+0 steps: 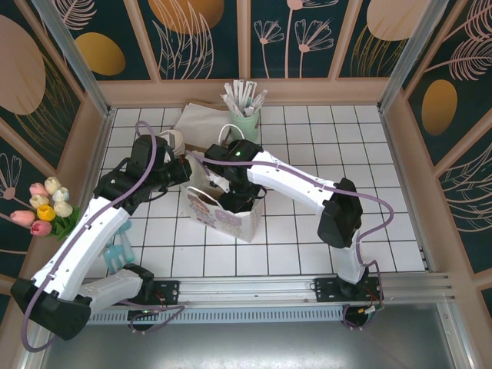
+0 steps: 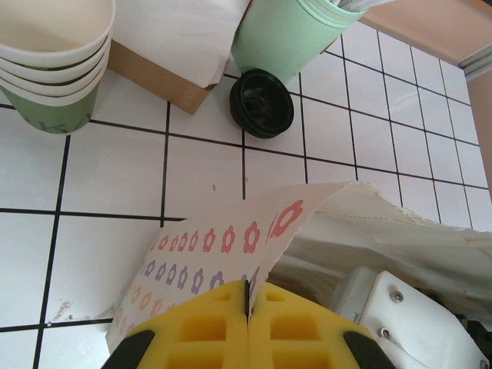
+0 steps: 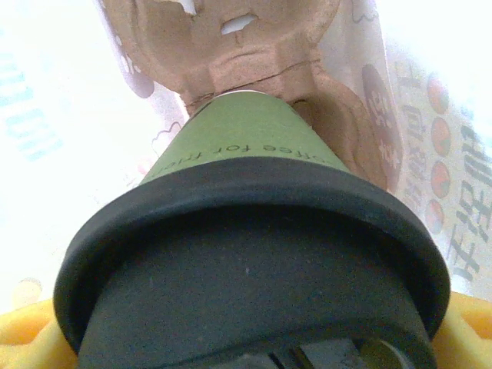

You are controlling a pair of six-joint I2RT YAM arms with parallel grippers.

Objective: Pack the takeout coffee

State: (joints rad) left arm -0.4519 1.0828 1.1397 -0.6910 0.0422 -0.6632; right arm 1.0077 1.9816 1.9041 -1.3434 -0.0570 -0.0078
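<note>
The takeout coffee (image 3: 246,146) is a green-sided cup with a black lid (image 3: 254,261). It hangs inside the flower-printed paper bag (image 1: 223,211), its base at a brown cardboard cup carrier (image 3: 231,46). My right gripper (image 3: 246,334) is shut on it at the lid, with a yellow finger (image 3: 23,330) showing at the lower corner. From above, the right gripper (image 1: 244,196) reaches down into the bag's mouth. My left gripper (image 2: 247,307) is shut on the bag's flowered top edge (image 2: 231,246) and holds it up at the bag's left side (image 1: 187,171).
A stack of lidless cups (image 2: 54,69) stands behind the bag to the left. A loose black lid (image 2: 261,102) lies by the mint green holder of white sticks (image 1: 246,119). Brown paper with white napkins (image 2: 177,46) sits at the back. Tulips (image 1: 46,207) lie at the left wall.
</note>
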